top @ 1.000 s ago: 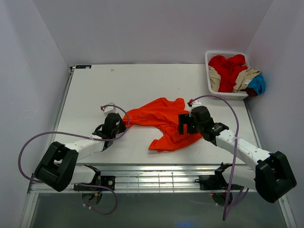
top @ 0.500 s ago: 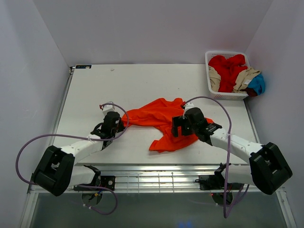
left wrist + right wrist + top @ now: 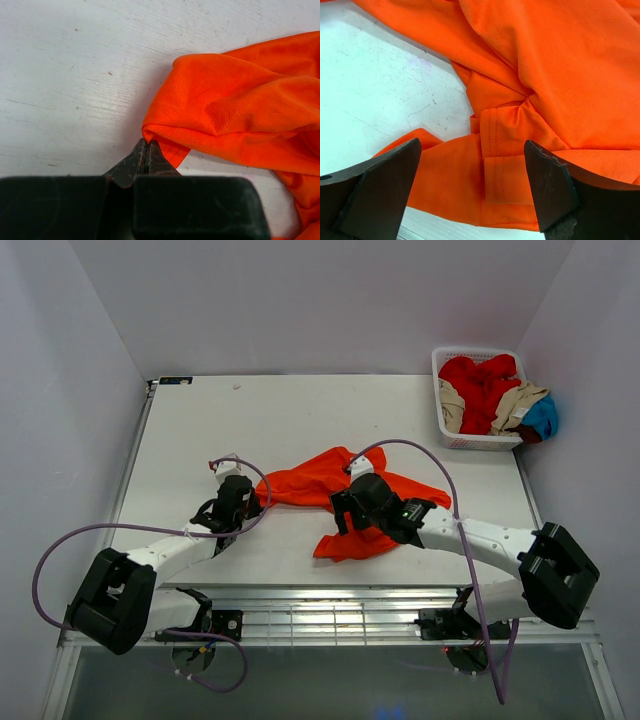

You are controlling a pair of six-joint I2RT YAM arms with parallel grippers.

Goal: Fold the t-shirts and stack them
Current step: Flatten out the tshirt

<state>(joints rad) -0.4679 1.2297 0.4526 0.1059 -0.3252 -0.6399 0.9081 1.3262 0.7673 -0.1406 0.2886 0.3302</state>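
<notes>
At the left, the left gripper [image 3: 146,145] lies low on the table [image 3: 200,420], its jaws pressed together on the left corner of the orange shirt [image 3: 318,478]. The wrist view shows a folded hem running right into the closed tips. From that corner the shirt spreads rightward over the middle of the table, crumpled and unfolded, one lobe toward the far side and another toward the near edge. The right gripper [image 3: 343,517] hovers over the shirt's near middle, reaching in from the right, jaws spread wide. In its wrist view the two fingers [image 3: 385,185] stand well apart with bunched cloth and a stitched hem between them, gripping nothing. Whether the tips touch the cloth cannot be told. At the far right corner stands a white basket [image 3: 441,400] holding a red shirt [image 3: 482,378], a tan shirt [image 3: 522,400] and a blue shirt [image 3: 545,418], piled loosely, the blue one spilling over the right rim
</notes>
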